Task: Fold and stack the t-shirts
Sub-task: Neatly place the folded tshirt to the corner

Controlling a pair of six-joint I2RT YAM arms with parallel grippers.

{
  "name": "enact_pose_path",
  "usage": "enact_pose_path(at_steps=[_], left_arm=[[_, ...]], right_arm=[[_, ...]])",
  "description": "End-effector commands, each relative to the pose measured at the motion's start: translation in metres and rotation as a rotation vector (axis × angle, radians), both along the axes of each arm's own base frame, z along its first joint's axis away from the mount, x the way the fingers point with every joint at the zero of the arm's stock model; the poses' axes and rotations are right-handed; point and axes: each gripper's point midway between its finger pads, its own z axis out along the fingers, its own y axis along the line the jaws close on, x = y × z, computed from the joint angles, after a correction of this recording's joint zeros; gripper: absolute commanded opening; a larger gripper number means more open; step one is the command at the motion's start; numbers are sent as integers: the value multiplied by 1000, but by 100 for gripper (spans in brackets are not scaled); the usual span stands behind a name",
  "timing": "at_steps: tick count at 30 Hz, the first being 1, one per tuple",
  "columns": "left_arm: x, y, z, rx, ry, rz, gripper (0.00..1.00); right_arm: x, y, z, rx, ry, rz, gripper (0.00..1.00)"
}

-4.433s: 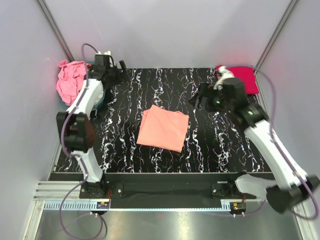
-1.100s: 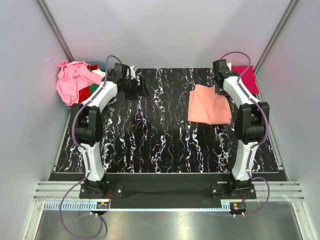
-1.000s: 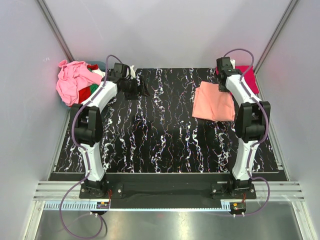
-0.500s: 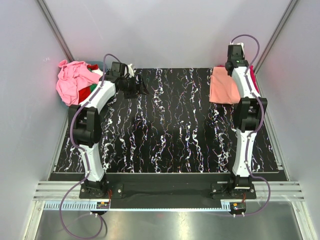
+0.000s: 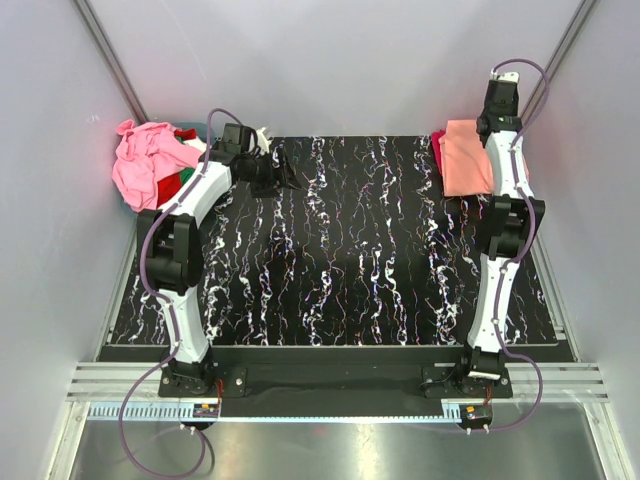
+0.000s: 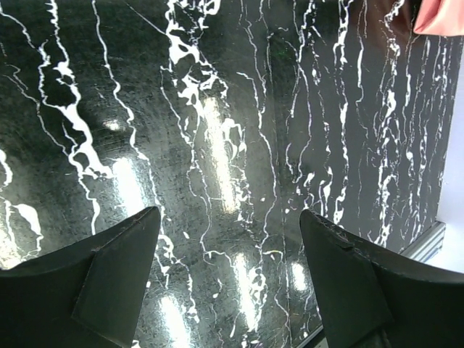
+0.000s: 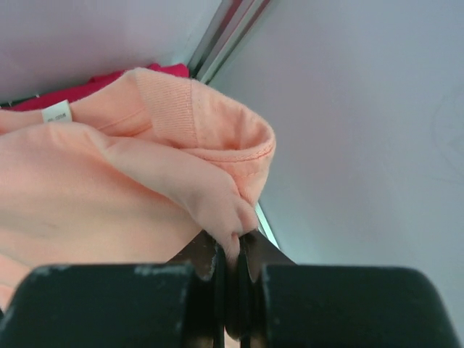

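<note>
A fold of the salmon shirt point(image 7: 109, 181) near its collar is pinched between the right jaws, which are pressed together. The shirt is held over the crimson shirt point(image 7: 123, 81) at the far right corner of the worktop point(image 5: 340, 260), and only a crimson sliver shows past its left edge. Whether it already rests there cannot be told. Its long axis runs near-to-far, with the jaws at its far right end, so a release onto the crimson shirt is judged to be next. The left jaws are spread and empty over bare worktop, well left of the crimson shirt. Beside them a tub point(image 5: 196, 126), mostly hidden, is heaped with a pile point(image 5: 145, 165) of loose shirts, pink uppermost.
</note>
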Motion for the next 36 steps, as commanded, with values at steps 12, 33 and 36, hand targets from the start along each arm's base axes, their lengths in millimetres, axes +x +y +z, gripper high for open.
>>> enact_pose_path(at_steps=[12,33,36], left_arm=[[8,-13,21,-79,-52,-32,82],[-4,-40,6,-54,-27,-99,82],[-3,-39,5,-46,-28,-94,82]], right_arm=[[70,-6,-7,41,-269,109,0],[85,-83,23,170,-698,65,100],[77,-72,61,204,-738,73,100]])
